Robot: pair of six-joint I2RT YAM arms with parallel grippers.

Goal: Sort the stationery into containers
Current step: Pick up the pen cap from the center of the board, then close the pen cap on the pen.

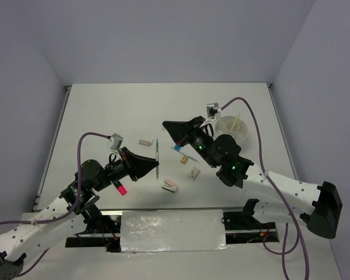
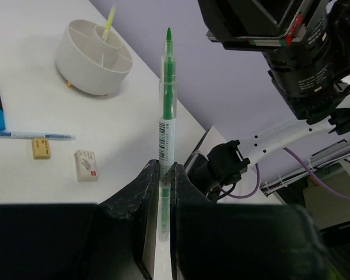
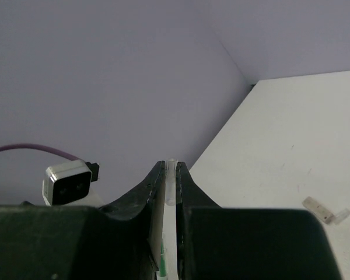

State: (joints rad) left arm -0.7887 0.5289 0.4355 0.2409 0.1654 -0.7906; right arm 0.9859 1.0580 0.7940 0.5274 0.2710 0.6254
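Left gripper [image 2: 165,175], at seven o'clock, fingers clamped on a green pen [image 2: 166,111]. Right gripper [image 3: 170,175], near centre, fingers closed on a clear tube. Divided white tub [image 2: 87,73], at three o'clock, holds a yellow pen [image 2: 109,20].

The pen [image 2: 166,116] has a glossy clear plastic barrel. The tub [image 2: 93,58] is smooth white plastic. The table [image 1: 105,116] is matt white. The left gripper [image 2: 166,167] and the right gripper [image 3: 170,167] are matt black, grainy plastic. The clear tube [image 3: 171,192] in the right one looks glossy.
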